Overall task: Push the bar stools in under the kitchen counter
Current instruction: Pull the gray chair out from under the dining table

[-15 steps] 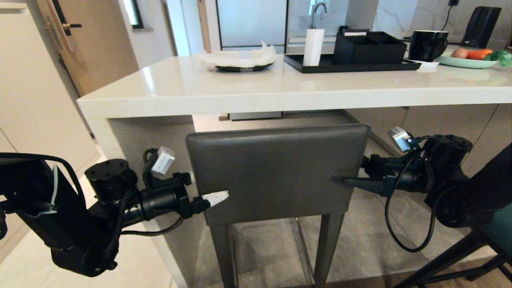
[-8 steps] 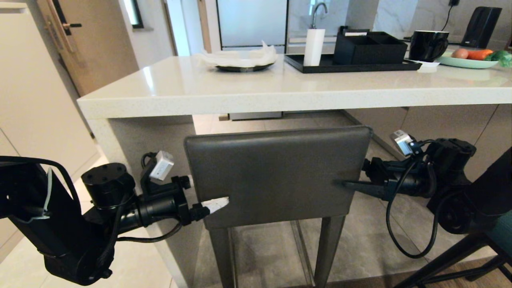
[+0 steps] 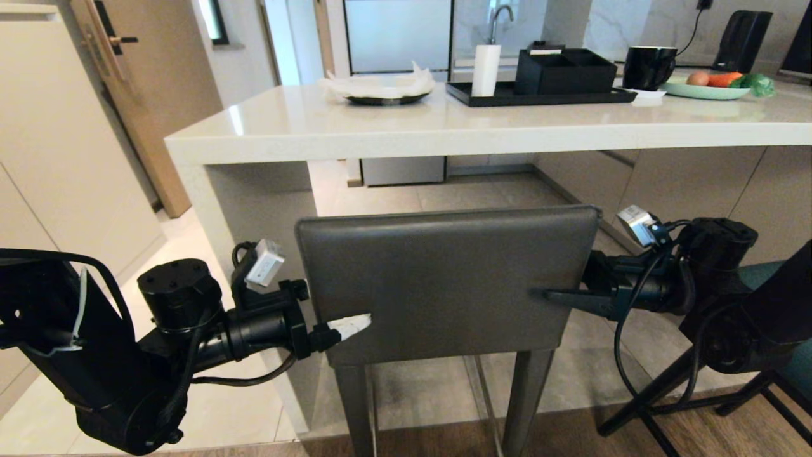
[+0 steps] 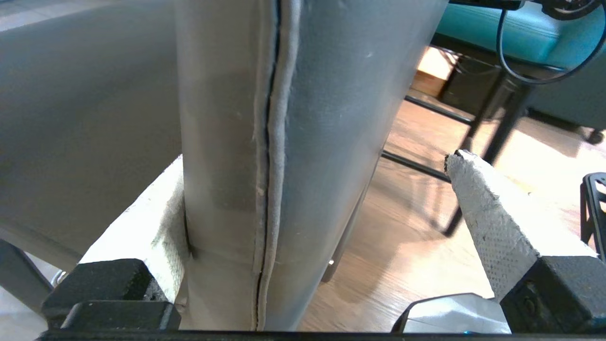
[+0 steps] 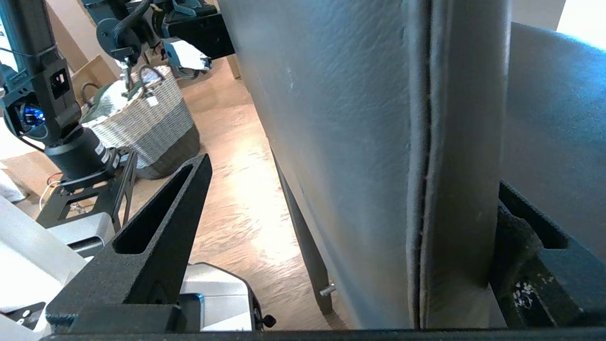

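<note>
Now further from the desk (image 3: 444, 130) than 1 second ago, whole scene shifted. Grey stool (image 3: 444, 279) before the desk's open underside, backrest straddled at both side edges: left hand (image 3: 346, 325) wide, right hand (image 3: 552, 294) wide, neither clamped. Teal stool (image 3: 774, 355) at right.

Grey stool (image 3: 444, 279) on floor (image 3: 444, 387)

stools: 2 — grey stool (image 3: 444, 279), teal stool (image 3: 786, 355) | kitchen counter (image 3: 444, 130): 1 | pincers: 2 — left pincer (image 3: 346, 325), right pincer (image 3: 558, 295)
</note>
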Robot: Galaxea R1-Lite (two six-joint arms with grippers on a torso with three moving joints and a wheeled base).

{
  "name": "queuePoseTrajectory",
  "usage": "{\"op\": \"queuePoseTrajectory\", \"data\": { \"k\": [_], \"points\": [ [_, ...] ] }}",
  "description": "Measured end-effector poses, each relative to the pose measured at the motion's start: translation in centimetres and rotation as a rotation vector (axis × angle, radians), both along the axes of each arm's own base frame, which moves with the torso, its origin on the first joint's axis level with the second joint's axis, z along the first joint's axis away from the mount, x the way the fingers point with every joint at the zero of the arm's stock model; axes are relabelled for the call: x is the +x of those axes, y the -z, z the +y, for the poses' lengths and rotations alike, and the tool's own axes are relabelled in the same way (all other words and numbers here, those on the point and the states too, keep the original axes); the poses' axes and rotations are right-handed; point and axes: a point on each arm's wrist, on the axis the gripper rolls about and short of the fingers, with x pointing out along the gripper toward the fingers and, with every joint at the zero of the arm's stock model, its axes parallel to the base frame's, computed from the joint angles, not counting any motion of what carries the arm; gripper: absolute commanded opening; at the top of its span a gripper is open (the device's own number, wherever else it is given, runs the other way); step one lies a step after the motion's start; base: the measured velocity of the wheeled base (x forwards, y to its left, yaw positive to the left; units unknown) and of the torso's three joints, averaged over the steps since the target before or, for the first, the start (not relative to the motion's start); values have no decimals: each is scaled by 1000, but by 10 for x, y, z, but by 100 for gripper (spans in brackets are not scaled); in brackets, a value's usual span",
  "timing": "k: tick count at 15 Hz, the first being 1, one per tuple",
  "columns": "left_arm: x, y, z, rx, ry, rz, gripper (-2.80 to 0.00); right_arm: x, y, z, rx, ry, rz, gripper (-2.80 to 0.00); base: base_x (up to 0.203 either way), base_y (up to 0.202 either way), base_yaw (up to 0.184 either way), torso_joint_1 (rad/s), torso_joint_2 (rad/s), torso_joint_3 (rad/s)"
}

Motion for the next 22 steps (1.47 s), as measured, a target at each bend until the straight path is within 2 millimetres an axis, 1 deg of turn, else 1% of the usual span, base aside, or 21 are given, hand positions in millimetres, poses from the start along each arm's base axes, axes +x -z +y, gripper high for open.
{"op": "queuePoseTrajectory", "data": {
  "k": [5, 11, 18, 20, 22],
  "points": [
    [-4, -4, -2, -3, 6, -10, 0, -3, -4, 0, 1, 2, -11, 0, -196, 0, -1, 1, 2, 1],
    [-11, -10, -1, -7, 12, -22, 0, -18, -5, -1, 0, 2, -9, 0, -194, 0, -3, 3, 2, 3],
    [-16, -12, 0, -6, 11, -25, 0, -28, -6, -1, 0, 2, -8, 0, -197, 0, -2, 4, 1, 2],
    [-15, -13, 0, -7, -24, -29, 0, -28, -6, -1, 0, 3, -8, 0, -197, 0, -1, 2, 2, 4],
    [-10, -17, 1, -19, -105, -48, 0, -29, -6, -2, 0, 2, -6, 0, -109, 0, 1, -6, 6, 5]
  ]
}}
